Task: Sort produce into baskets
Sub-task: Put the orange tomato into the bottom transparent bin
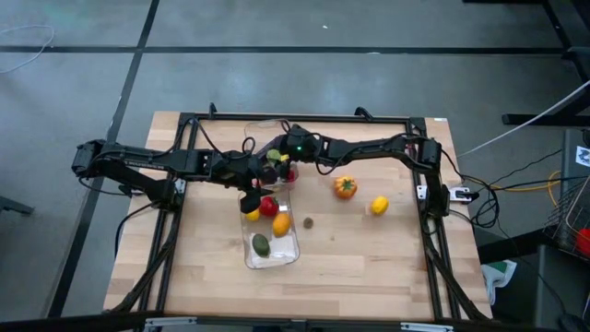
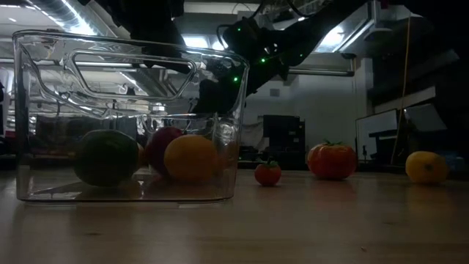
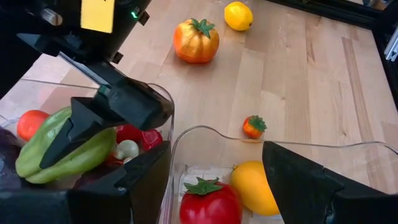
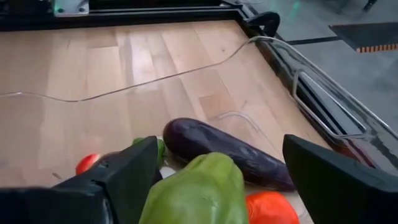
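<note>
The near clear basket holds a green avocado, an orange lemon-shaped fruit, and a red tomato. The far basket, end-to-end with it, holds a green pepper and a purple aubergine. Right of the near basket lie an orange pepper, a yellow lemon, and a tiny red piece.

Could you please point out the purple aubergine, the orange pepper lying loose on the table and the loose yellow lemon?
purple aubergine (image 4: 230,151): right wrist view, middle of its dark skin.
orange pepper (image 1: 345,187): high view, centre of its body.
yellow lemon (image 1: 379,205): high view, centre of the fruit.
</note>
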Robot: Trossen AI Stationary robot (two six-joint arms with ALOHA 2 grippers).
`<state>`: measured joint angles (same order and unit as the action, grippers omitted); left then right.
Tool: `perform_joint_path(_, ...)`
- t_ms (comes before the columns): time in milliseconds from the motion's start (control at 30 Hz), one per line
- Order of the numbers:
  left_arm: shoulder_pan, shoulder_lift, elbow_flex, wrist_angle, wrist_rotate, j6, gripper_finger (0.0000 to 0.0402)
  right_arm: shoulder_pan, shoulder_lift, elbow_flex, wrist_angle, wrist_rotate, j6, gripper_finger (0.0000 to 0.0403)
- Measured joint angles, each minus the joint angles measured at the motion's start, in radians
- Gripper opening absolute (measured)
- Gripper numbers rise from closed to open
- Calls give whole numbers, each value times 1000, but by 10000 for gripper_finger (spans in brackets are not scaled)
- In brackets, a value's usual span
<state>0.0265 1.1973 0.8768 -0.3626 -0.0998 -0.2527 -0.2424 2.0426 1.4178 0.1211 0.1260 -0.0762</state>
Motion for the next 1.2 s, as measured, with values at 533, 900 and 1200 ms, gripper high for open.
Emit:
perform_joint_path(533,0,0,0,4,0,0,250,0,-54,118,-250,-46,-61,344)
perform_joint_path(900,-1,0,0,5,0,-3,250,0,-54,409,-780,44,-167,344)
perform_joint_path(1200,-1,0,0,21,0,-19,250,1,-120,550,-1164,10,-186,344)
